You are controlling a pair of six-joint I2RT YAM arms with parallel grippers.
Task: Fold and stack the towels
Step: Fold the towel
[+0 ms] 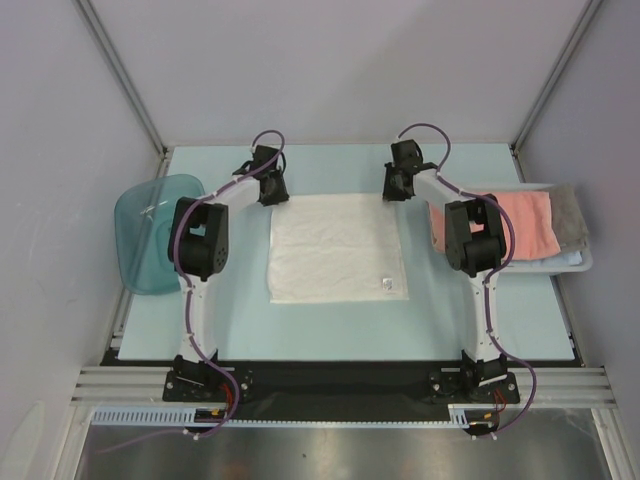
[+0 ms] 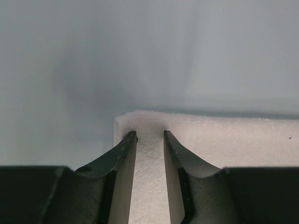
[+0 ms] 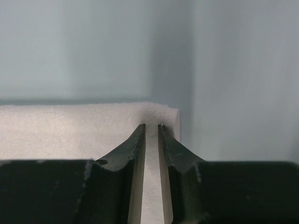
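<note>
A white towel (image 1: 335, 245) lies flat and square in the middle of the table, a small label (image 1: 388, 284) at its near right corner. My left gripper (image 1: 268, 188) stands at the far left corner, pointing down. In the left wrist view it (image 2: 149, 133) is open, with white terry (image 2: 224, 135) showing between the fingers. My right gripper (image 1: 398, 185) is at the far right corner. In the right wrist view its jaws (image 3: 152, 125) are drawn in to a narrow slit pinching the towel (image 3: 70, 126). A pink towel (image 1: 500, 225), a grey towel (image 1: 572, 215) and a light blue towel (image 1: 560, 258) lie at the right.
A translucent blue tub (image 1: 150, 235) sits at the table's left edge. A white basket (image 1: 585, 262) at the right edge holds the other towels. Grey walls enclose the table on three sides.
</note>
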